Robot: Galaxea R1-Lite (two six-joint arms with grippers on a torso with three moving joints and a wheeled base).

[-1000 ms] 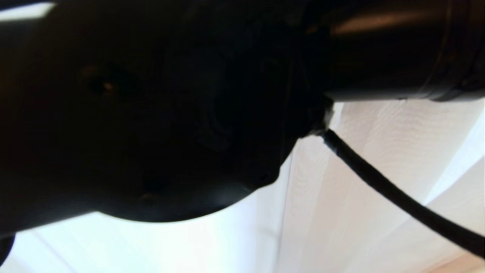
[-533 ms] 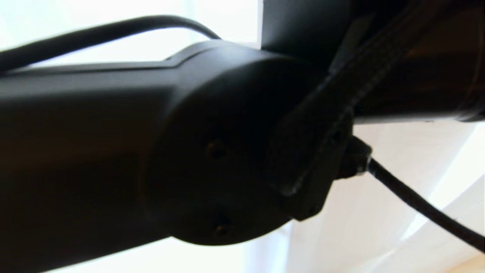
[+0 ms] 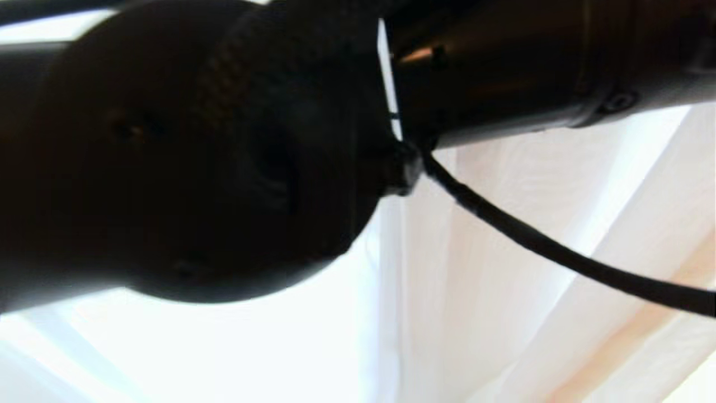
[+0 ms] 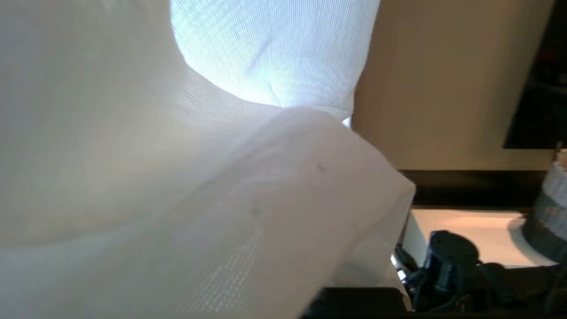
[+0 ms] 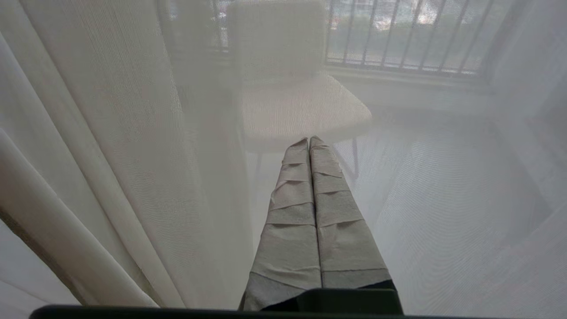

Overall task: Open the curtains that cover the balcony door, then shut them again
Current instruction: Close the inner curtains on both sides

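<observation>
Since half a second ago the left arm [image 3: 184, 151] has shifted briefly and come back to nearly the same spot in the head view, suggesting a curtain sweep in progress. The curtains [image 3: 503, 263], pleated beige weave with a sheer ribbed layer, hang just behind that arm. Left gripper: hidden under draped fabric, jaws closed. Right gripper [image 5: 310, 141]: tape-wrapped fingers closed, empty, against the sheer.

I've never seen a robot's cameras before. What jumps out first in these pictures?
A big dark arm fills the upper left of the head view, a black cable trailing from it across bright pale curtains. In the right wrist view, the right claw, fingers pressed together and wrapped in pale tape, points at the sheer curtain, with a chair and railing bars showing through.
</observation>
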